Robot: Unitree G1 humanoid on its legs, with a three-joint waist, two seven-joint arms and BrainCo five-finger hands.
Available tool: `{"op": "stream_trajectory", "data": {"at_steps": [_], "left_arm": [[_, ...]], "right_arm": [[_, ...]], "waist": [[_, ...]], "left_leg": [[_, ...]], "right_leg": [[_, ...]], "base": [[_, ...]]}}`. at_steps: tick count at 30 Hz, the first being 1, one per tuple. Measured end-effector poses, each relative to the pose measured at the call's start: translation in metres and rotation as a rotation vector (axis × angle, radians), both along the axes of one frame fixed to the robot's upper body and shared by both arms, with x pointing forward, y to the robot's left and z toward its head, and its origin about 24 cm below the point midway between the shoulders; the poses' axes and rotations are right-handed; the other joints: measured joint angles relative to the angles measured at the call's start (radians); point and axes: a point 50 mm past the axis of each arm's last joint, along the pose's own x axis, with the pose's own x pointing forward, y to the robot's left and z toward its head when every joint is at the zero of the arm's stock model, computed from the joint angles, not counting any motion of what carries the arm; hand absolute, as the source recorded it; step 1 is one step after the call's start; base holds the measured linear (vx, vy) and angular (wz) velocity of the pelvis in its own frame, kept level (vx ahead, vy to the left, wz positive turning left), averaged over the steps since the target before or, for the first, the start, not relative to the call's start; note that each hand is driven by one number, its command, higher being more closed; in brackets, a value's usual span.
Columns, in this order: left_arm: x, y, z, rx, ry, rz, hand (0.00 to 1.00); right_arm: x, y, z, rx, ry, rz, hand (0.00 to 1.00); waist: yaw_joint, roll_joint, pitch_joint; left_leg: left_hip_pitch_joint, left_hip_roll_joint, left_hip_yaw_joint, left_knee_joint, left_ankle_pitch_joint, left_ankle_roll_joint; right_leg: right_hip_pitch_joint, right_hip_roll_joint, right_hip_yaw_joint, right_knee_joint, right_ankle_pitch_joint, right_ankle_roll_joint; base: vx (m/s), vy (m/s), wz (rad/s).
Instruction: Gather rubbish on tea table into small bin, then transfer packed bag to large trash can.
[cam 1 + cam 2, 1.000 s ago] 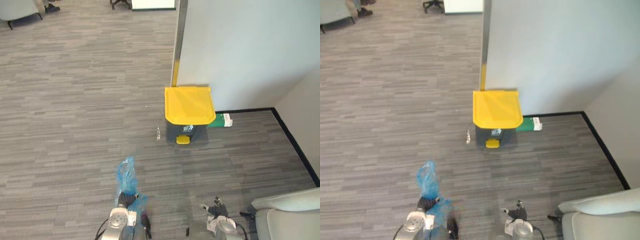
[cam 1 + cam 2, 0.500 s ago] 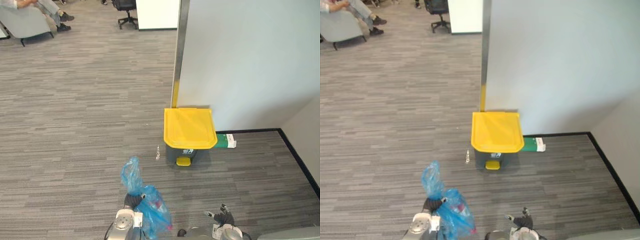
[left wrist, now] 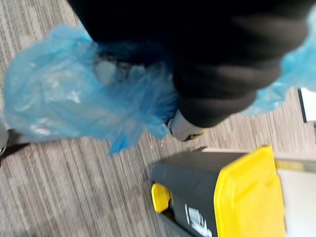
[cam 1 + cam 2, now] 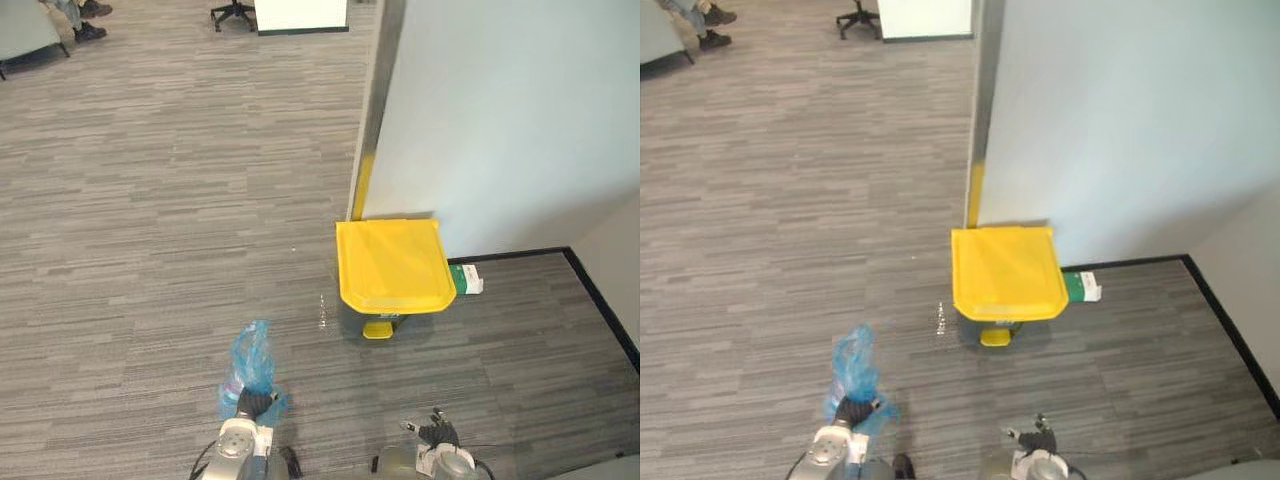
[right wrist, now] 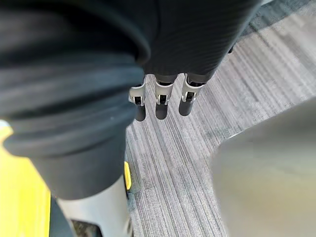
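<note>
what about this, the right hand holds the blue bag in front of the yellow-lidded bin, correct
No, the left hand holds the blue bag in front of the yellow-lidded bin; the left eye view shows it. The right hand is empty.

The place looked like an office; grey striped carpet (image 4: 150,200) of the hard-wearing commercial kind covered the whole floor; a pale partition wall (image 4: 500,110) with a metal edge post (image 4: 375,100) rose from it, and black skirting (image 4: 600,300) ran along the wall's foot into a corner; at the far edge of the floor the wheeled base of a swivel chair (image 4: 232,12) showed beside a white cabinet (image 4: 300,14); in the far left corner stood a grey armchair (image 4: 25,30) with a person's shoes (image 4: 90,8) beside it; a yellow-lidded pedal bin (image 4: 392,265) stood against the partition.
</note>
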Motion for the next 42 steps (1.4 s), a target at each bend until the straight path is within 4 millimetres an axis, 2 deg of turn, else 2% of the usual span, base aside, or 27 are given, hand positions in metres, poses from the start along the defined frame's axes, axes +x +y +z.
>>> {"op": "stream_trajectory", "data": {"at_steps": [2, 3, 4, 5, 6, 9, 12, 13, 14, 16, 18, 19, 20, 24, 26, 27, 28, 30, 32, 33, 34, 35, 36, 37, 40, 41, 42], "left_arm": [[-0.001, 0.003, -0.002, 0.008, 0.012, 0.003, 1.0], [0.001, 0.003, -0.002, 0.005, 0.012, 0.015, 1.0], [0.002, 0.006, -0.002, 0.004, 0.012, 0.032, 1.0], [0.001, 0.007, -0.003, 0.007, 0.021, 0.035, 1.0], [0.002, 0.009, -0.004, 0.015, 0.029, 0.028, 1.0], [0.007, -0.016, -0.005, -0.049, 0.021, 0.003, 1.0], [0.006, -0.021, -0.006, -0.066, 0.027, 0.001, 1.0], [0.005, -0.022, -0.006, -0.071, 0.026, 0.001, 1.0], [0.004, -0.024, -0.005, -0.083, 0.019, -0.001, 1.0], [0.006, -0.024, -0.004, -0.084, 0.012, -0.003, 1.0], [0.005, -0.025, -0.004, -0.086, 0.013, -0.004, 1.0], [0.004, -0.023, -0.005, -0.077, 0.022, -0.007, 1.0], [0.004, -0.02, -0.005, -0.066, 0.024, -0.011, 1.0], [0.003, -0.016, -0.005, -0.051, 0.026, -0.014, 1.0], [0.001, -0.014, -0.005, -0.045, 0.023, -0.011, 1.0], [0.0, -0.01, -0.004, -0.031, 0.022, -0.017, 1.0], [-0.001, -0.01, -0.004, -0.025, 0.024, -0.015, 1.0], [0.0, -0.004, -0.003, -0.006, 0.022, -0.008, 1.0], [0.004, -0.004, -0.001, -0.006, 0.009, -0.01, 1.0], [0.006, -0.004, -0.001, -0.01, 0.005, -0.008, 1.0], [0.009, -0.004, 0.001, -0.011, -0.003, -0.006, 1.0], [0.009, -0.004, 0.001, -0.015, -0.007, 0.0, 1.0], [0.011, -0.004, 0.002, -0.016, -0.012, 0.001, 1.0], [0.019, -0.003, 0.006, -0.028, -0.038, 0.03, 1.0], [0.021, -0.012, 0.006, -0.054, -0.047, 0.025, 1.0], [0.021, -0.017, 0.006, -0.068, -0.049, 0.035, 1.0], [0.021, -0.013, 0.006, -0.06, -0.048, 0.04, 1.0]], "right_arm": [[0.002, -0.001, -0.001, -0.003, 0.008, 0.009, 0.0], [0.005, 0.0, 0.0, -0.005, 0.002, 0.019, 0.0], [0.01, 0.003, 0.001, -0.003, -0.008, 0.038, 0.0], [0.01, 0.004, 0.001, 0.0, -0.009, 0.041, 0.0], [0.007, 0.002, 0.001, -0.007, -0.006, 0.037, 0.0], [-0.005, -0.018, 0.0, -0.055, 0.023, 0.018, 0.0], [-0.008, -0.018, -0.001, -0.053, 0.031, 0.011, 0.0], [-0.007, -0.014, -0.001, -0.042, 0.027, 0.012, 0.0], [-0.007, -0.014, -0.002, -0.042, 0.027, 0.009, 0.0], [-0.001, -0.017, 0.001, -0.048, 0.009, -0.001, 0.0], [0.003, -0.02, 0.003, -0.055, -0.007, -0.011, 0.0], [0.003, -0.02, 0.002, -0.052, 0.001, -0.012, 0.0], [0.002, -0.013, 0.001, -0.035, 0.007, -0.009, 0.0], [-0.004, -0.01, -0.002, -0.027, 0.024, -0.015, 0.0], [-0.004, -0.01, -0.002, -0.025, 0.028, -0.013, 0.0], [0.003, -0.01, 0.002, -0.026, -0.008, -0.015, 0.0], [0.006, -0.011, 0.003, -0.032, -0.017, -0.013, 0.0], [0.008, -0.009, 0.004, -0.033, -0.026, -0.003, 0.0], [0.014, -0.007, 0.008, -0.03, -0.059, -0.002, 0.0], [0.016, -0.006, 0.008, -0.029, -0.065, -0.004, 0.0], [0.017, -0.006, 0.008, -0.027, -0.063, -0.004, 0.0], [0.015, -0.006, 0.007, -0.025, -0.054, -0.009, 0.0], [0.014, -0.006, 0.007, -0.025, -0.046, -0.013, 0.0], [0.023, -0.009, 0.01, -0.032, -0.065, -0.01, 0.0], [0.025, -0.013, 0.012, -0.032, -0.07, -0.031, 0.0], [0.031, -0.016, 0.016, -0.04, -0.098, -0.032, 0.0], [0.036, -0.011, 0.019, -0.036, -0.118, -0.014, 0.0]], "waist": [[0.001, 0.014, -0.011], [0.003, 0.044, 0.003], [0.003, 0.05, 0.005], [0.002, 0.048, 0.001], [-0.007, 0.017, -0.006], [-0.013, 0.058, -0.007], [-0.011, 0.058, 0.0], [-0.003, 0.035, 0.015], [0.002, 0.037, 0.014], [0.004, 0.039, 0.016], [0.005, 0.059, 0.014], [0.01, 0.059, 0.016], [0.005, 0.033, 0.014], [0.005, 0.003, 0.011], [0.001, 0.016, 0.027], [-0.008, 0.01, 0.045], [-0.013, 0.009, 0.059], [-0.01, -0.002, 0.068], [-0.012, -0.01, 0.072], [-0.014, -0.009, 0.073], [-0.015, -0.01, 0.079], [-0.014, -0.011, 0.079], [-0.007, -0.017, 0.082], [0.01, 0.017, 0.12], [0.006, 0.021, 0.166], [0.04, 0.033, 0.162], [0.056, 0.03, 0.154]], "left_leg": [[0.005, 0.021, -0.003, -0.02, 0.001, 0.001], [0.018, 0.047, -0.009, -0.03, 0.001, 0.001], [0.03, 0.069, -0.008, -0.042, 0.002, 0.0], [0.034, 0.069, -0.009, -0.048, 0.002, 0.0], [0.039, 0.041, -0.022, -0.047, 0.001, -0.003], [0.045, 0.056, -0.054, -0.023, 0.017, -0.03], [-0.011, 0.086, -0.05, 0.188, 0.027, -0.046], [-0.047, 0.097, -0.052, 0.295, -0.003, -0.06], [-0.08, 0.099, -0.056, 0.311, -0.062, -0.057], [-0.13, 0.083, -0.058, 0.232, -0.057, -0.045], [-0.144, 0.07, -0.094, 0.043, 0.084, -0.039], [-0.143, 0.067, -0.095, 0.022, 0.115, -0.038], [-0.141, 0.043, -0.084, 0.008, 0.101, -0.029], [-0.132, -0.019, -0.042, 0.019, 0.028, 0.0], [-0.085, -0.018, -0.018, 0.019, 0.004, 0.019], [-0.024, -0.019, -0.016, 0.014, -0.015, 0.027], [0.022, -0.014, -0.014, 0.016, -0.025, 0.042], [0.09, -0.003, -0.016, 0.022, -0.063, 0.044], [0.123, -0.002, -0.024, 0.021, -0.09, 0.04], [0.133, -0.002, -0.022, 0.023, -0.096, 0.034], [0.14, -0.002, -0.019, 0.048, -0.117, 0.024], [0.145, -0.002, -0.019, 0.072, -0.129, 0.017], [0.148, -0.002, -0.019, 0.094, -0.148, 0.004], [0.131, 0.034, -0.029, 0.182, -0.165, -0.012], [0.165, 0.027, -0.063, 0.217, -0.157, -0.021], [0.195, 0.025, -0.061, 0.23, -0.179, -0.041], [0.169, 0.041, -0.059, 0.265, -0.19, -0.055]], "right_leg": [[0.005, 0.021, -0.026, -0.01, 0.036, -0.022], [-0.043, 0.045, -0.035, 0.037, 0.016, -0.044], [-0.055, 0.082, -0.042, -0.061, -0.056, -0.042], [-0.052, 0.098, -0.054, -0.198, -0.029, -0.063], [-0.044, 0.089, -0.081, -0.299, 0.065, -0.058], [0.02, 0.102, -0.106, -0.352, 0.075, -0.068], [0.079, 0.1, -0.109, -0.37, 0.075, -0.074], [0.122, 0.091, -0.093, -0.376, 0.069, -0.085], [0.147, 0.084, -0.079, -0.376, 0.069, -0.086], [0.152, 0.075, -0.063, -0.376, 0.069, -0.085], [0.15, 0.088, -0.048, -0.383, 0.059, -0.064], [0.156, 0.089, -0.019, -0.398, 0.029, -0.025], [0.144, 0.063, -0.01, -0.404, 0.024, -0.011], [0.096, -0.012, 0.029, -0.303, -0.021, 0.032], [-0.048, -0.019, 0.058, 0.027, 0.014, 0.053], [-0.143, -0.034, 0.053, 0.265, 0.134, 0.043], [-0.18, -0.043, 0.039, 0.374, 0.183, 0.033], [-0.241, -0.048, -0.028, 0.482, 0.111, -0.008], [-0.301, -0.046, -0.142, 0.38, 0.064, -0.027], [-0.306, -0.033, -0.205, 0.205, 0.068, -0.029], [-0.28, -0.004, -0.274, -0.045, 0.133, -0.033], [-0.224, 0.024, -0.294, -0.153, 0.188, -0.023], [-0.174, 0.048, -0.291, -0.254, 0.25, -0.097], [-0.145, 0.076, -0.284, -0.255, 0.278, -0.181], [-0.161, 0.016, -0.233, 0.005, 0.166, -0.188], [-0.207, 0.015, -0.263, 0.068, 0.11, -0.134], [-0.179, 0.033, -0.26, 0.005, 0.114, -0.136]], "base": [[0.13, -0.017, -0.15], [0.11, -0.037, -0.29], [0.1, -0.077, -0.29], [0.13, -0.107, -0.05], [0.14, -0.135, 0.21], [0.22, -0.103, 0.25], [0.18, -0.108, -0.05], [0.18, 0.004, -0.26], [0.17, 0.032, -0.3], [0.14, 0.111, -0.4], [0.1, 0.17, -0.49], [0.08, 0.152, -0.37], [0.07, 0.151, -0.32], [0.1, 0.192, -0.29], [0.16, 0.175, -0.39], [0.2, 0.197, -0.18], [0.19, 0.134, -0.05], [0.22, 0.077, 0.03], [0.27, 0.028, 0.16], [0.32, -0.006, 0.18], [0.45, -0.033, 0.21], [0.43, -0.055, 0.1], [0.45, -0.045, -0.29], [0.38, 0.004, -0.37], [0.24, 0.032, -0.16], [0.13, 0.003, -0.71], [0.14, -0.024, -0.9]]}}
